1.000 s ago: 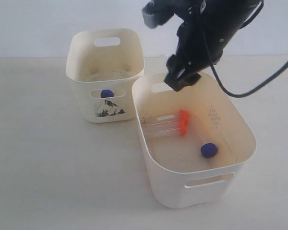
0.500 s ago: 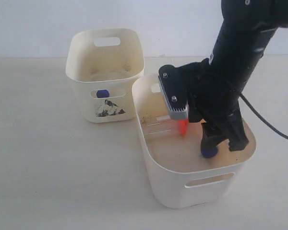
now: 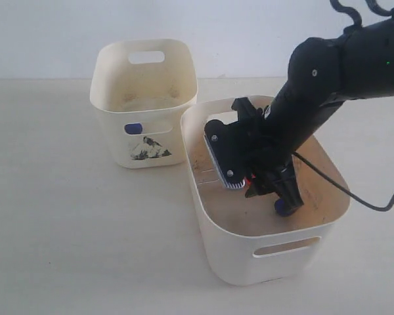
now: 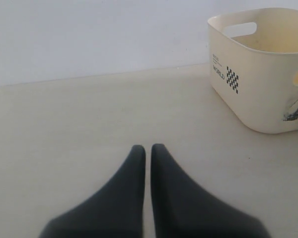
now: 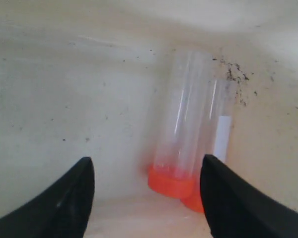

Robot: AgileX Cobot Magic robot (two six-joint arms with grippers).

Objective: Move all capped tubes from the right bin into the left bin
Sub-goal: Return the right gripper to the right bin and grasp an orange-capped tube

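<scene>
1. Since half a second back: right gripper (image 5: 146,163) lower and further left, sunk into right bin (image 3: 328,216). Blue cap (image 3: 133,128) behind the front slot of left bin (image 3: 111,98) shifted slightly left.
2. Right gripper: part open, nothing gripped, fingers (image 5: 64,198) touching nothing visible. Tips either side of the nearer of two orange-capped tubes (image 5: 181,124), with a clear gap on the one side and the other finger close by the far tube's cap.
3. Orange-capped tubes: lying flat on the bin floor, side by side and parallel. Long axes run straight away from the gripper, orange caps (image 5: 171,181) toward it, clear ends toward the speckled bin wall. White label (image 5: 221,139) on the further tube.
4. Exterior view: those tubes mostly hidden behind the arm, only a sliver of orange showing. Blue-capped tube (image 3: 282,209) also in right bin, cap just beside the gripper; body hidden, so axis cannot tell.
5. Left gripper (image 4: 148,148): pressed closed, empty, low over the tabletop (image 4: 64,114), well apart from left bin.
</scene>
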